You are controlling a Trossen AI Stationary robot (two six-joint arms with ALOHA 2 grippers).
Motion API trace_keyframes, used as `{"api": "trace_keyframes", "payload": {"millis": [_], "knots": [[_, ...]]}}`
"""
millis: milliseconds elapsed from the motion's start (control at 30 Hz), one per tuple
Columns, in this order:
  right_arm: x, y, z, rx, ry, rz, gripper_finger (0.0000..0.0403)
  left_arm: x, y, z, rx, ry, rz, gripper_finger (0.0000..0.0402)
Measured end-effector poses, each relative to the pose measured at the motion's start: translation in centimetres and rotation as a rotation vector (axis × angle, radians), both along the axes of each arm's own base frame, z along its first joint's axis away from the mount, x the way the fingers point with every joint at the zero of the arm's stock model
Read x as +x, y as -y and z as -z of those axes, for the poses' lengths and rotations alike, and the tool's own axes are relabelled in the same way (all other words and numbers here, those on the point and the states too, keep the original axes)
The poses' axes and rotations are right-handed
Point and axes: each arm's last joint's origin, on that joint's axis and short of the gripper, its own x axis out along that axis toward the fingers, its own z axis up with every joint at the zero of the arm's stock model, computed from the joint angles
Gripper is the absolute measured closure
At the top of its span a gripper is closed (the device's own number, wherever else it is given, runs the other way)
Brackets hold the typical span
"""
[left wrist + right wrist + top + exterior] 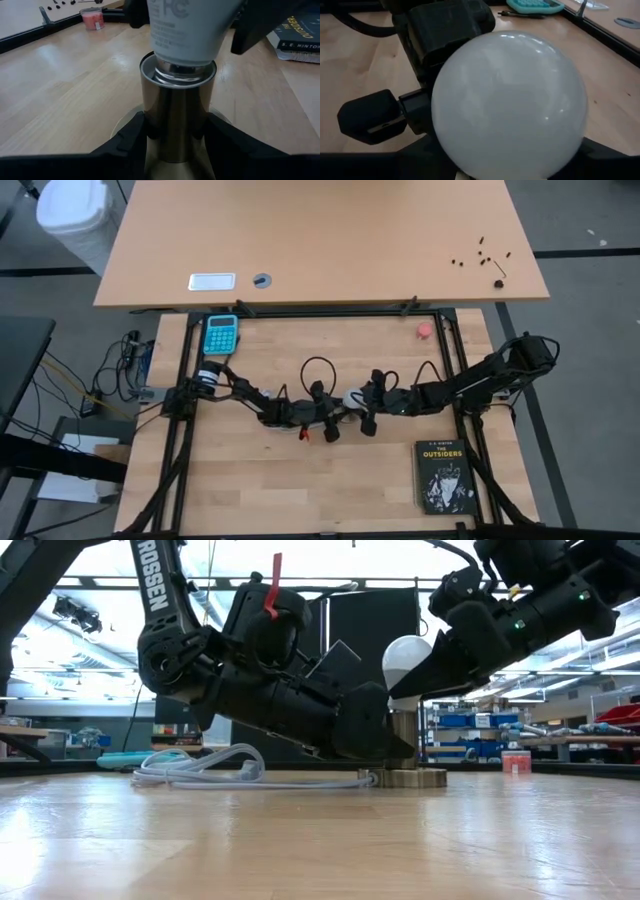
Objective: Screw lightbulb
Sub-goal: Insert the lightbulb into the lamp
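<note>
The white frosted lightbulb [408,662] stands upright with its narrow grey base [182,70] in the mouth of a shiny metal socket tube [175,115]. The tube rises from a round disc [405,778] lying flat on the wooden table. My left gripper [175,140] comes from the table's left and is shut on the tube. My right gripper [510,167] comes from the table's right and is closed around the bulb's globe [510,105]. In the high view the two grippers meet at the table's middle, beside the bulb [352,397]. My left gripper pinches the socket's upright tube [150,125] between its two fingers, low down and just above the disc. The fingers come in almost level from the table's left. The socket stands upright with its disc on the table. My right gripper has one finger [420,150] on each side of the bulb's round globe, coming from the table's right and slanting slightly down. One finger [440,665] lies against the globe's side. The bulb stands upright, its base in the socket's mouth.
A white coiled cord [200,768] runs from the socket toward the table's left. A black book [443,475] lies near the front right corner, a teal calculator [221,333] at the far left and a small pink-red round object [424,330] at the far right.
</note>
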Motion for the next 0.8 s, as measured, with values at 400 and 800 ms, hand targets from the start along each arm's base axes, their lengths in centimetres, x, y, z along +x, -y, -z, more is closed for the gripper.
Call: {"api": "trace_keyframes", "payload": {"millis": [400,800], "knots": [[0.58,0.37,-0.42,0.053,-0.058,0.016,0.0174,-0.03,-0.06,-0.01,-0.022,0.010,-0.034,0.0236],[0.54,0.55,-0.44,0.087,-0.033,0.102,0.0174,-0.09,-0.29,-0.04,-0.043,0.030,-0.112,0.0236]]}}
